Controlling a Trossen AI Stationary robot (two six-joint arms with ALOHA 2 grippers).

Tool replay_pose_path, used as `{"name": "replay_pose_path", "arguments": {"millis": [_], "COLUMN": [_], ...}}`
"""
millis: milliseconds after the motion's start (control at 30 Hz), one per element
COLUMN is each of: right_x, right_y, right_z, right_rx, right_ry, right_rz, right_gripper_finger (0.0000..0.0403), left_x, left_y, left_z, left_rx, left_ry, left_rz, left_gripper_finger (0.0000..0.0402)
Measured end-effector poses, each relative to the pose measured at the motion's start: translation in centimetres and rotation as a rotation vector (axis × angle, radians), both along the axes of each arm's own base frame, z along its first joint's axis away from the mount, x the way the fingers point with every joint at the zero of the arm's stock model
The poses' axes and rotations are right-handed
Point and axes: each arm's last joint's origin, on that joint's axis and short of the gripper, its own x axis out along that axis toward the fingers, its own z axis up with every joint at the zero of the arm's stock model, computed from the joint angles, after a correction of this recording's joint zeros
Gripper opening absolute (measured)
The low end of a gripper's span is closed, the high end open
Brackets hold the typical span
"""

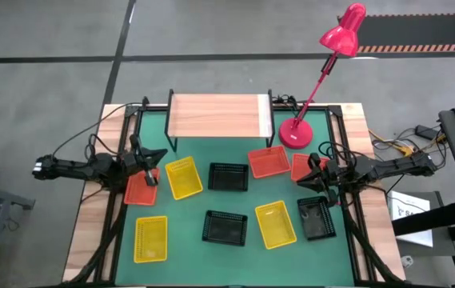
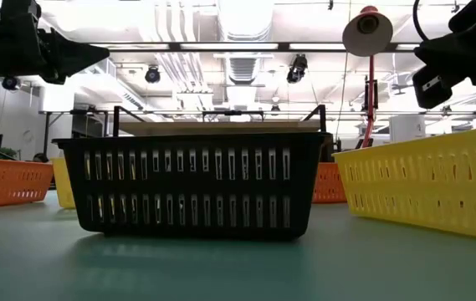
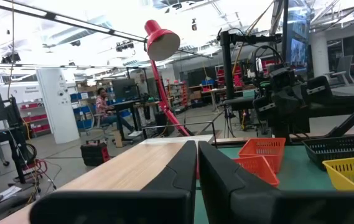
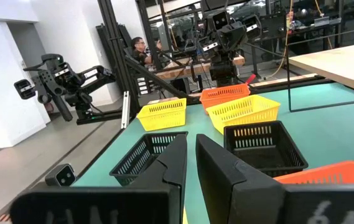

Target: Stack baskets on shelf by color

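The light-wood shelf [image 1: 215, 116] stands at the table's far middle and bears nothing. The nine baskets rest on their bottoms on the green mat. Three are orange-red [image 1: 141, 188] [image 1: 269, 162] [image 1: 301, 166], three yellow [image 1: 183, 177] [image 1: 275, 223] [image 1: 150, 238] and three black [image 1: 229, 177] [image 1: 225, 227] [image 1: 316, 218]. My left gripper [image 1: 152, 174] is shut and empty, by the left orange-red basket's far right corner. My right gripper [image 1: 310, 173] is shut and empty, above the rightmost orange-red basket. Both point toward the table's middle, as their wrist views show [image 3: 197, 155] [image 4: 191, 146].
A pink-red desk lamp stands with its base [image 1: 295, 133] just right of the shelf, its head [image 1: 343, 34] leaning out past the far edge. Cables run along the table's black frame. A person [image 4: 138, 45] sits at a desk in the room beyond the table.
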Motion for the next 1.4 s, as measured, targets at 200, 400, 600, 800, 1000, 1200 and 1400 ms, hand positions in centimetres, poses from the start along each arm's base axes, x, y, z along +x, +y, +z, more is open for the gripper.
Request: {"name": "replay_pose_path", "arguments": {"millis": [200,400,600,800,1000,1200,1400], "right_x": [0.0,-0.1,0.0,0.0,0.0,0.0,0.0], "right_y": [0.0,0.0,0.0,0.0,-0.1,-0.1,-0.3], "right_z": [0.0,-0.8,-0.8,-0.7,0.3,0.4,1.0], "right_rx": [0.0,-0.142,-0.159,-0.163,0.065,0.068,-0.039], "right_ry": [0.0,0.088,0.083,0.077,0.012,0.005,-0.07], "right_rz": [0.0,0.004,0.005,0.004,-0.024,-0.047,-0.12], "right_gripper_finger": [0.0028,0.0028,0.0028,0.0028,0.0028,0.0028,0.0028], "left_x": [0.0,0.0,0.0,0.0,0.0,-0.2,-0.6], "left_y": [0.0,0.0,0.0,-0.1,-0.8,-0.8,-0.8], "left_z": [0.0,0.0,0.0,0.2,0.9,1.7,2.6], "left_rx": [0.0,0.0,0.0,-0.022,-0.443,-0.467,-0.459], "left_ry": [0.0,0.0,0.0,-0.026,-0.218,-0.31,-0.4], "left_rz": [0.0,0.0,0.0,-0.029,-0.419,-0.448,-0.488], "left_gripper_finger": [0.0,0.0,0.0,0.0,0.0,0.0,0.0]}}
